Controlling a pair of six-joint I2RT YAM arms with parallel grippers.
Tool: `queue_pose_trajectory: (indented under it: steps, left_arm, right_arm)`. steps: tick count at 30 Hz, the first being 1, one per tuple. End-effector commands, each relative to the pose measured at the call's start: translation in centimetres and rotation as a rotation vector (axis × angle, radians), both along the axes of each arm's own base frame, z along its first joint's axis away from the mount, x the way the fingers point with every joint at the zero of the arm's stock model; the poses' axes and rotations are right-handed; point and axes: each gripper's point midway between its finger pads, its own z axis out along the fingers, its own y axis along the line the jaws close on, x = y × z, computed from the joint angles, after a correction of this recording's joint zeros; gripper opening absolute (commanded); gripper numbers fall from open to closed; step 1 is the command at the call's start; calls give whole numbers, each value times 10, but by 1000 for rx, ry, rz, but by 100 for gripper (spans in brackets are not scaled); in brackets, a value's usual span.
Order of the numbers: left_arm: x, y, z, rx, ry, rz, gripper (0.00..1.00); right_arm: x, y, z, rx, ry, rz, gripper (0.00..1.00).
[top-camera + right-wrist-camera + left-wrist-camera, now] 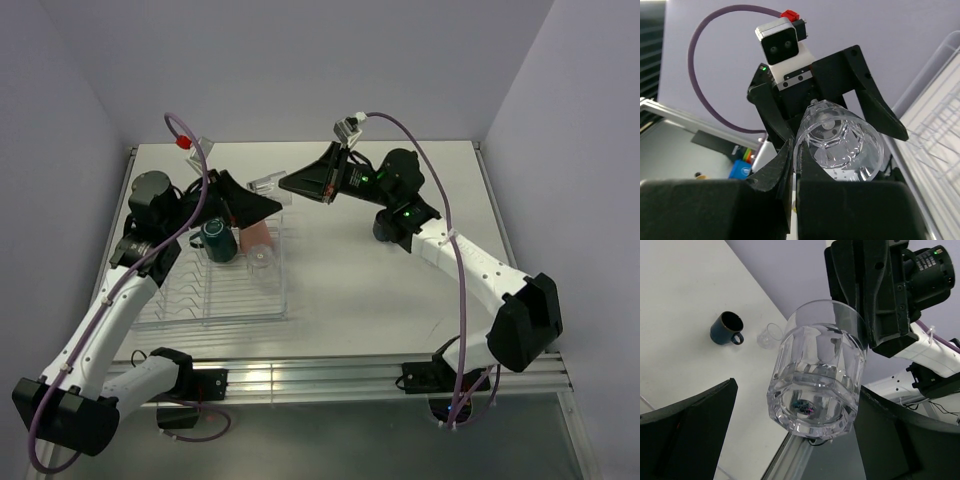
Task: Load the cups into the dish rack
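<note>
Three clear glasses (815,375); one rim partly hidden behind right hand (862,331).

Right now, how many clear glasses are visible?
3. A held glass in the right claw; a loose glass on the table beside the navy mug; a racked glass, seemingly, in the dish rack by the pink tumbler. Arms may hide more.

Clear glass (815,385), navy mug (725,329)
</note>
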Motion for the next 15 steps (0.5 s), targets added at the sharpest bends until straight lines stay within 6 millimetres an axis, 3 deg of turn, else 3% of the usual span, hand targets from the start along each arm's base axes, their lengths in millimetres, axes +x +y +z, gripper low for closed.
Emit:
queue_pose_trajectory:
  steps: [1, 8, 15]
  left_arm:
    - [-4, 0, 18, -43, -74, -17, 99]
    - [-7, 2, 26, -63, -100, -2, 98]
    - [-11, 7, 33, -58, -118, 23, 84]
  right_arm:
    - [-20, 2, 25, 99, -61, 91, 0]
    - [-19, 6, 11, 78, -40, 96, 0]
    - [-16, 7, 2, 74, -25, 99, 0]
